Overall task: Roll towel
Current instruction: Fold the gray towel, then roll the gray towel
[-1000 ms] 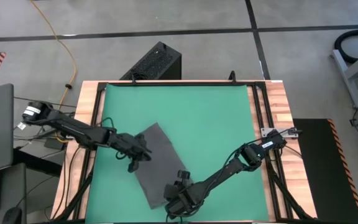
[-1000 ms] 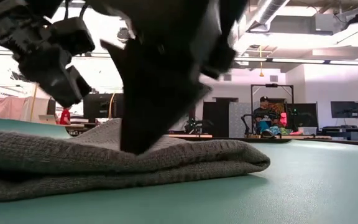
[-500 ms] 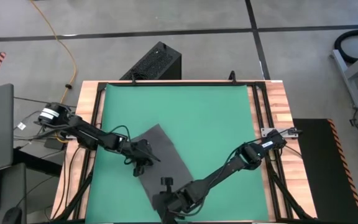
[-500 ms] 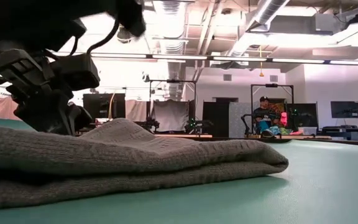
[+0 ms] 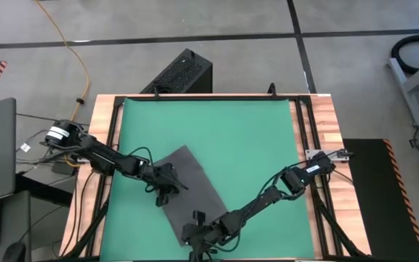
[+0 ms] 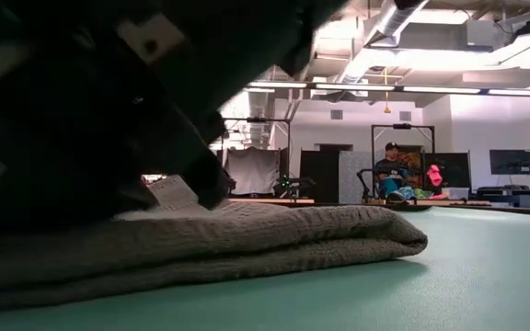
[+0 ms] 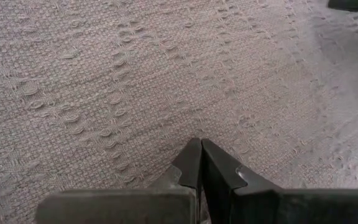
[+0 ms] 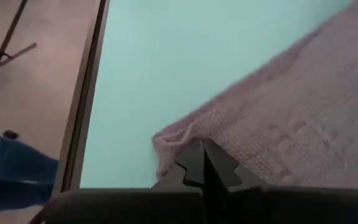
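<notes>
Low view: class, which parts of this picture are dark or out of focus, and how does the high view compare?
Low view: a gripper sits so near the lens that it is a dark, blurred mass filling the upper left; the towel is clearer, and ceiling lights glare behind. High view: evenly lit, with the towel and green mat distinct.

A wooden-edged table point(image 5: 331, 124) carried a green mat point(image 5: 231, 138) that covered nearly all of its top. Directly on the mat lay a dark grey towel point(image 5: 191, 185), folded flat and set askew, toward the mat's front-left part, well apart from its far edge.
</notes>
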You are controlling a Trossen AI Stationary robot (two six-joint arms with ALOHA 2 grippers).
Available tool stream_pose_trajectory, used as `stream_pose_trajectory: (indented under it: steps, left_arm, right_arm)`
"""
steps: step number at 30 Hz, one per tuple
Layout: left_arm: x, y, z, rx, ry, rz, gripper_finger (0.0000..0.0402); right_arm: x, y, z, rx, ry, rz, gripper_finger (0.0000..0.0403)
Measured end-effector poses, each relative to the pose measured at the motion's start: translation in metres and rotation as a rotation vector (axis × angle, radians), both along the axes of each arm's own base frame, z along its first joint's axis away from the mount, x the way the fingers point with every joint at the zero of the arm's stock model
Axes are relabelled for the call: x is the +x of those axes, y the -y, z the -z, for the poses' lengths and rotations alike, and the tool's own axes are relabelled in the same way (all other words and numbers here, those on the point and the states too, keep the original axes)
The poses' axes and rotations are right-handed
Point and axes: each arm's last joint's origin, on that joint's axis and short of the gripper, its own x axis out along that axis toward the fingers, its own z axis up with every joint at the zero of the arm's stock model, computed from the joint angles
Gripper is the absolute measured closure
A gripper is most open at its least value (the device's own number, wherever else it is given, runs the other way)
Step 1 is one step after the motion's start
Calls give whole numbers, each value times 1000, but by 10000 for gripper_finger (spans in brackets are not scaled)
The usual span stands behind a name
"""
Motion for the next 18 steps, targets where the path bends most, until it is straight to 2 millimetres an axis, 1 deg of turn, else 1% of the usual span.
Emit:
stream_pose_trajectory:
  steps: [3,5,8,11,13,16,18]
  left_arm:
    - [0,0,0,5,1,5,401]
    - [0,0,0,18,5,6,401]
    - [1,-3,0,24,7,-2,401]
    - [2,-7,0,24,6,-20,401]
    - [2,-9,0,28,6,-30,401]
    - [2,-11,0,19,4,-24,401]
    - [3,-11,0,16,0,4,401]
  right_arm:
    - [-3,-3,2,29,-21,-37,388]
    - [-3,-4,1,47,-23,-104,382]
    - [2,-3,-6,53,-19,-185,376]
    - [9,-1,-18,61,8,-177,371]
    - [15,0,-30,53,41,-177,369]
    - [24,6,-51,4,88,-193,368]
    - [28,11,-65,-54,80,-206,367]
